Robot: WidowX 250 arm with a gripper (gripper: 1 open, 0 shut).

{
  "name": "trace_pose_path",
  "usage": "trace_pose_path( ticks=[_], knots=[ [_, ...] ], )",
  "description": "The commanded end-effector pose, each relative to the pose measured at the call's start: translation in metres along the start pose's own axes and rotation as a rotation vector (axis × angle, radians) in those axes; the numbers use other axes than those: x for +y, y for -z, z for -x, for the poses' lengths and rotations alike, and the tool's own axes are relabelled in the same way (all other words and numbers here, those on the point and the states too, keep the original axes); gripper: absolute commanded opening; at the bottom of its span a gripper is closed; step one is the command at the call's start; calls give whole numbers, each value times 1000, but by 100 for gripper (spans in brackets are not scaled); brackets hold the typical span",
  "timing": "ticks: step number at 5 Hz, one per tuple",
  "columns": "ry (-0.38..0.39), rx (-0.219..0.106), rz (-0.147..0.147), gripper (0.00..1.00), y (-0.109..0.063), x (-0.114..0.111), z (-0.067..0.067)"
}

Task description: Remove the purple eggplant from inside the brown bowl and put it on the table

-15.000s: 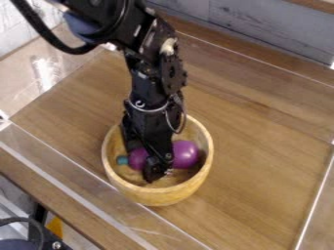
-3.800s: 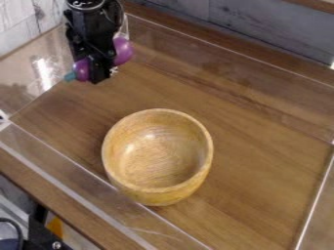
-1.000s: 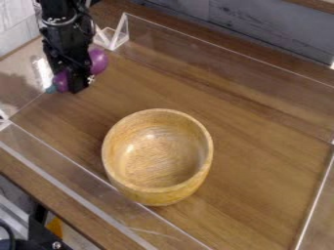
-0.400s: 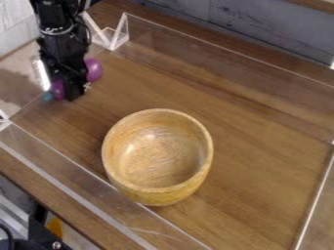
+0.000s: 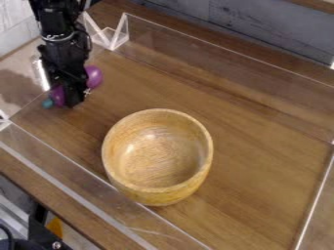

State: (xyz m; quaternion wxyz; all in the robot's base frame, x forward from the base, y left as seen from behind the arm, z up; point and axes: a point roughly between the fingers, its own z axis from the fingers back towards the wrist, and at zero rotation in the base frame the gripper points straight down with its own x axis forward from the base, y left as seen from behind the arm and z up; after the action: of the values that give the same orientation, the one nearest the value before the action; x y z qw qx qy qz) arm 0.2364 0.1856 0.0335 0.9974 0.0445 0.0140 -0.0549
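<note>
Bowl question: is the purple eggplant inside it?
No, the brown bowl is empty; the tool holds the purple eggplant over the table.

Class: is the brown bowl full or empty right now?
Empty. The brown bowl shows only bare wood inside; the purple eggplant is outside it, at the tool.

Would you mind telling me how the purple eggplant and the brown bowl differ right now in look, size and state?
The purple eggplant is small, glossy and purple; the brown bowl is far wider, matte light wood with visible grain. The eggplant is clamped in the gripper near the table's left edge, while the bowl stands free and empty near the middle. The eggplant is a solid lump; the bowl is hollow and open upward. Both have rounded shapes.
</note>
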Motion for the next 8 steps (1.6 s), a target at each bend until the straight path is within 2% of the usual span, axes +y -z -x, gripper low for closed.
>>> trace_pose_path(
  ticks=[1, 8],
  knots=[
    [-17, -32, -32, 0, -12, 11, -6],
    [-34, 8, 49, 0, -8, -4, -4]
  ],
)
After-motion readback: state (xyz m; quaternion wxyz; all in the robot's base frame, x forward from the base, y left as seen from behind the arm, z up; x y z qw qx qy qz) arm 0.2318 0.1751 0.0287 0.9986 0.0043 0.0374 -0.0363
